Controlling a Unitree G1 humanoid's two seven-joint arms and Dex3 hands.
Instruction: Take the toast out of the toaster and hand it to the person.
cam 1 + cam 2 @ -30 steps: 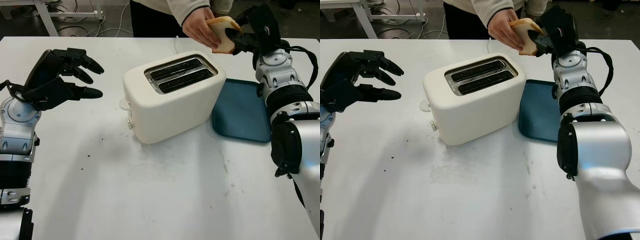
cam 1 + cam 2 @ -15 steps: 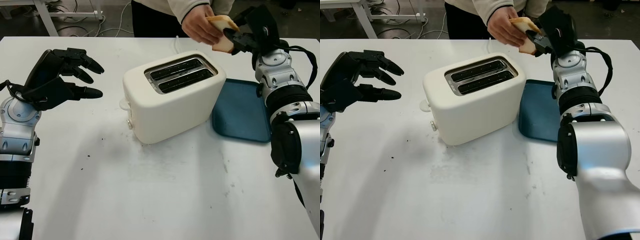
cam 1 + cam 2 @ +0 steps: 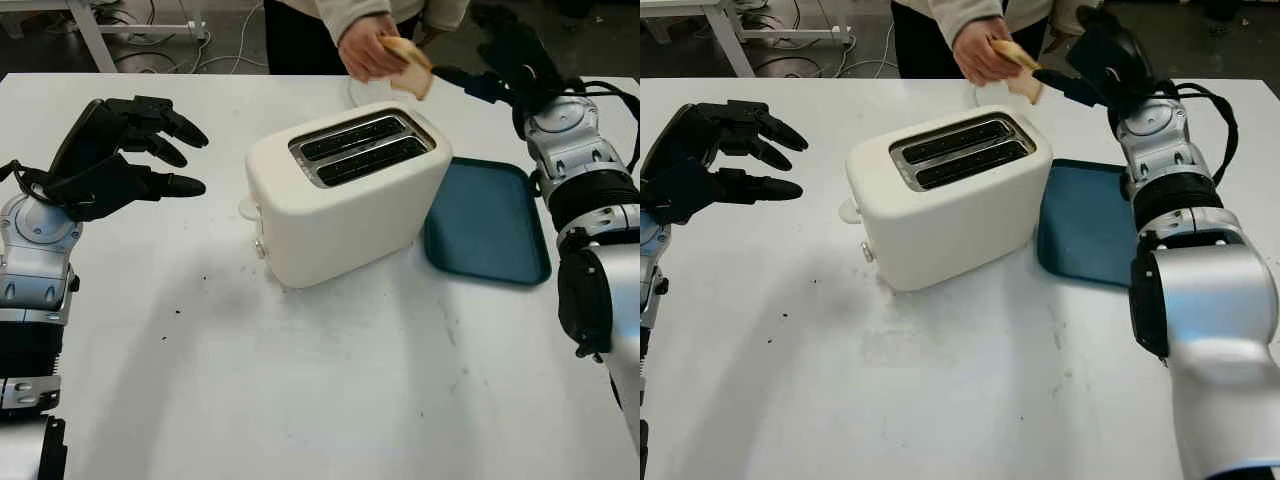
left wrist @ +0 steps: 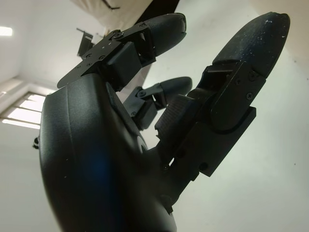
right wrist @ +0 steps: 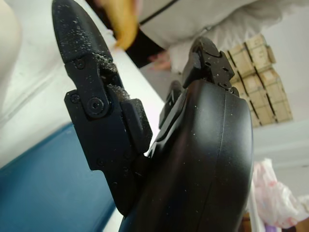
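A person's hand (image 3: 365, 45) at the table's far edge holds the slice of toast (image 3: 408, 64) above the back of the white toaster (image 3: 340, 195). Both toaster slots look dark, with no bread showing. My right hand (image 3: 490, 70) is open just to the right of the toast, apart from it, above the far side of the table. My left hand (image 3: 150, 140) is open and raised over the table left of the toaster. The toast shows as a blurred yellow shape (image 5: 123, 19) past my right hand's fingers.
A dark teal tray (image 3: 485, 225) lies flat right of the toaster, under my right forearm. The person stands behind the far table edge. Small crumbs dot the white table (image 3: 300, 380) in front of the toaster.
My right hand let go of the toast and barely moved. The person's hand drew the toast away to the left. My left hand has not moved.
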